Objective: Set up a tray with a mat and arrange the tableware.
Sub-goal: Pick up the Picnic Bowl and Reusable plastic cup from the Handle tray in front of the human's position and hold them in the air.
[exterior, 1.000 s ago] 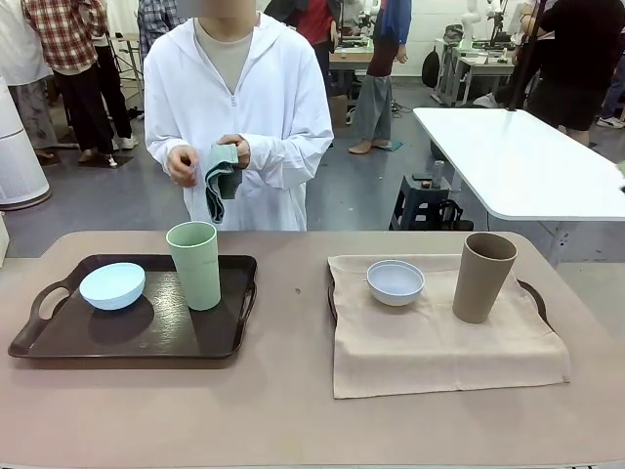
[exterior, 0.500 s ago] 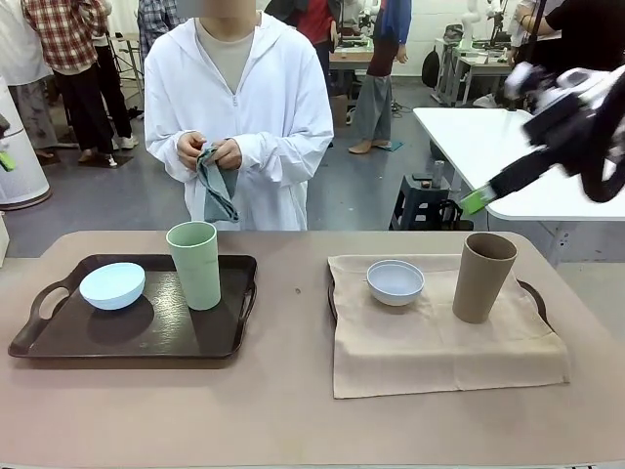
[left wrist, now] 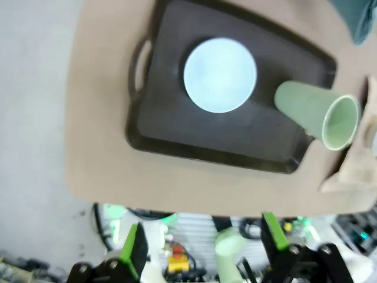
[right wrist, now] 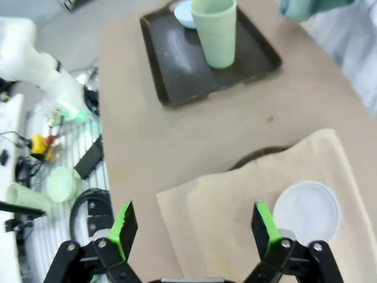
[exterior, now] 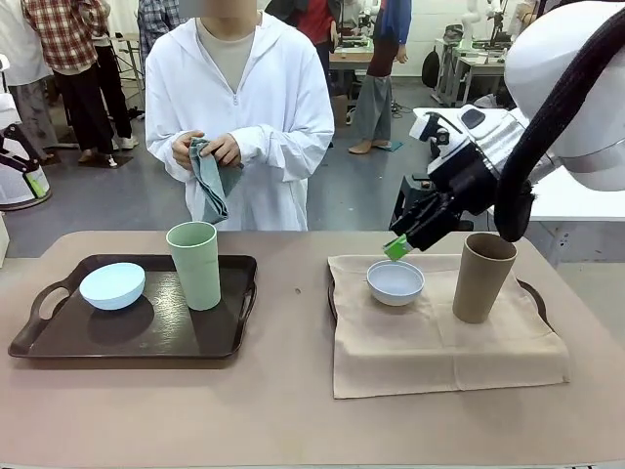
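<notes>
Hovering well above the small white round plastic bowl on the beige cloth mat, right jaws gape wide, empty. Left jaws, likewise wide and empty, hang above the dark rectangular tray bearing light-blue plastic bowl and pale-green tumbler.

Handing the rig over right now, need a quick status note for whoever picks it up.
Left gripper: open, empty, high over the left tray.
Right gripper: open, empty, well above the white bowl.
Done: the right tray has the beige mat, with the white bowl and tan tumbler on it.
To do: the left tray holds the light blue bowl and green tumbler but no mat. The person's hands hold a teal cloth, likely that mat.
</notes>
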`<action>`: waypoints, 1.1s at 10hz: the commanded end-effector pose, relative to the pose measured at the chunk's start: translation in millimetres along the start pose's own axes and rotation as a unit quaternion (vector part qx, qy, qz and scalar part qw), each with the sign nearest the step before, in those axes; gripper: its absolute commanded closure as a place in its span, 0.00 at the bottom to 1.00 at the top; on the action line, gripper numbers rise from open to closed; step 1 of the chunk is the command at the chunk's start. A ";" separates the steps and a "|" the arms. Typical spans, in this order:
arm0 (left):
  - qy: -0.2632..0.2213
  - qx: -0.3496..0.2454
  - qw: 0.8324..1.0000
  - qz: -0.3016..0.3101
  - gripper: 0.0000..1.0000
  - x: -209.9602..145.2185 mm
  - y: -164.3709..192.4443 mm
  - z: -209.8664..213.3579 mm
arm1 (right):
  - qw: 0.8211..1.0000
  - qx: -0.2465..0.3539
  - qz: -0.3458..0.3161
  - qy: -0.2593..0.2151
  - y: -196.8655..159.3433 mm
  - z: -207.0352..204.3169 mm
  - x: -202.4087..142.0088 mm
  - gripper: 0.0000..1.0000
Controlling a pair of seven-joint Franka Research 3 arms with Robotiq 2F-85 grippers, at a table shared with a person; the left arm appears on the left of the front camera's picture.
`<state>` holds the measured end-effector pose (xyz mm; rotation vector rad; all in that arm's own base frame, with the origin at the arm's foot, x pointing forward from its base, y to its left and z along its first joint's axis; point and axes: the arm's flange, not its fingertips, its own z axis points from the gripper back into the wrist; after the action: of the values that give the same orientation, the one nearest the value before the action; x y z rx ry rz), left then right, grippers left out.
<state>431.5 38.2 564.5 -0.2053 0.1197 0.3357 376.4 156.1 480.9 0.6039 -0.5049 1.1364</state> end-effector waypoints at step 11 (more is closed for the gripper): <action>-0.099 0.091 0.974 -0.184 0.00 -2.6 -39.9 -59.6 | 0.969 0.066 0.232 -0.044 -35.1 -138.5 54.1 0.00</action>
<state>443.5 -21.4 521.6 -0.0079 -0.0622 -0.0002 411.8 259.4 421.6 0.6118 -0.6295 1.5643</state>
